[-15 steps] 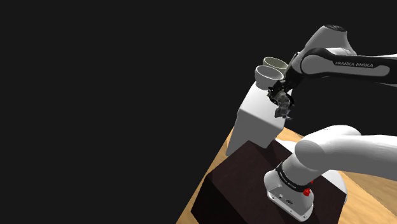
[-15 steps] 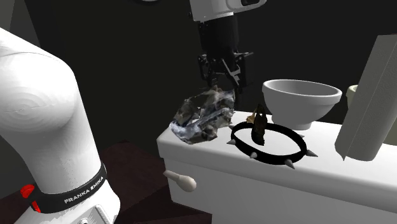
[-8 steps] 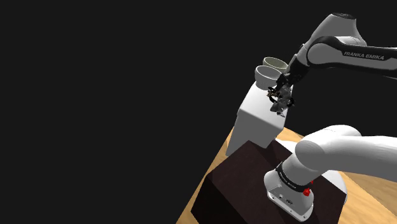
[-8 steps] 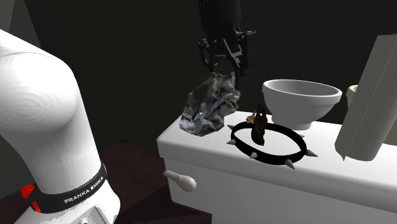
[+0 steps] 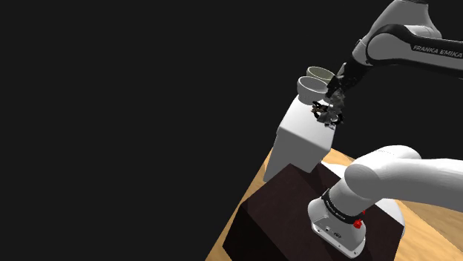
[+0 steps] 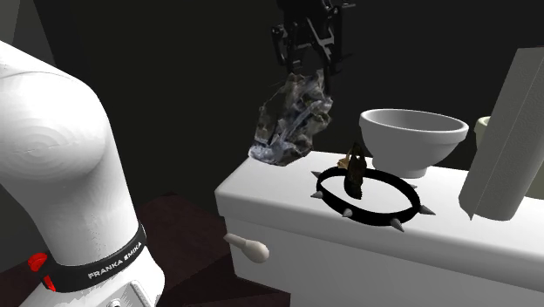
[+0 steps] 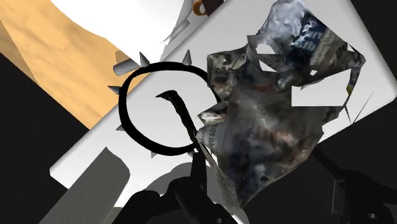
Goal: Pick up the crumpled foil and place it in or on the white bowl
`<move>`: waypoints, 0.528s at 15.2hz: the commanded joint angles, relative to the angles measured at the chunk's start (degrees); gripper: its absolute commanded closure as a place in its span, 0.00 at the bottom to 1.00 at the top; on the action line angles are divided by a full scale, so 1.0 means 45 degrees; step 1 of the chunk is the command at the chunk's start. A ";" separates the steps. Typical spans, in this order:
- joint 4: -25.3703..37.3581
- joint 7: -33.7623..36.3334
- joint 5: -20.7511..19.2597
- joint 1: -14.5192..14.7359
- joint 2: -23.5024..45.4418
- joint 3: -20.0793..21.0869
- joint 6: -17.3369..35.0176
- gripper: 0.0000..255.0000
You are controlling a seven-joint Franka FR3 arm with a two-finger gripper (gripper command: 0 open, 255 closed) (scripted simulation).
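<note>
Foil hangs clamped in your claw. Carry it to three o'clock in the second exterior view, right above the white bowl.

Desk: white, box-shaped, flat-topped; a pale peg is sticking out from its front face; the top is carrying, in order from the near edge: black spiked ring, lying flat; dark curved piece, standing upright inside the ring; white bowl, sitting upright just behind the ring; second pale bowl, sitting just beside the first, partly hidden.
</note>
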 commanded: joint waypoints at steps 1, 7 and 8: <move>0.0362 -0.0073 0.0066 0.0024 0.0001 0.0041 -0.0351 1.00; 0.1430 -0.0162 0.0292 0.0136 0.0111 0.0245 -0.1305 1.00; 0.1615 -0.0177 0.0327 0.0154 0.0139 0.0277 -0.1461 1.00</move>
